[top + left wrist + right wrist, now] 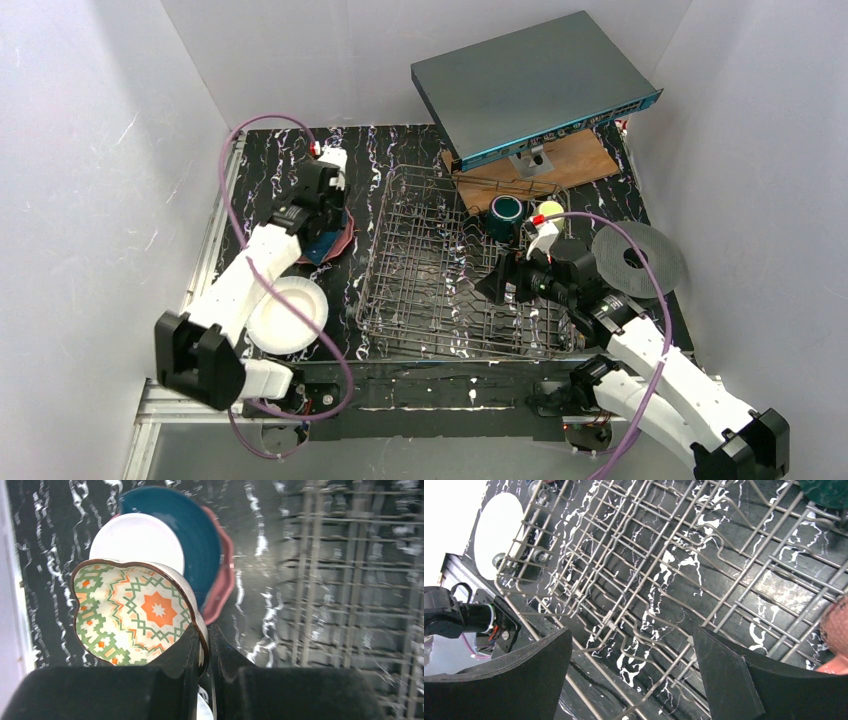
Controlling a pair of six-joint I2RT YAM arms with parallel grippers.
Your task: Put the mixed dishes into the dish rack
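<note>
In the left wrist view my left gripper is shut on the brown rim of a white bowl with an orange and green pattern inside. Under it lie a white dish, a dark blue plate and a pink scalloped plate. In the top view this gripper is left of the grey wire dish rack. My right gripper is open and empty above the rack's wires; from above it is over the rack's right side. A dark teal mug stands at the rack's far right corner.
A white plate lies near the left arm. A dark grey disc with a centre hole lies right of the rack. A flat grey box with a blue edge rests on a wooden board at the back. White walls enclose the table.
</note>
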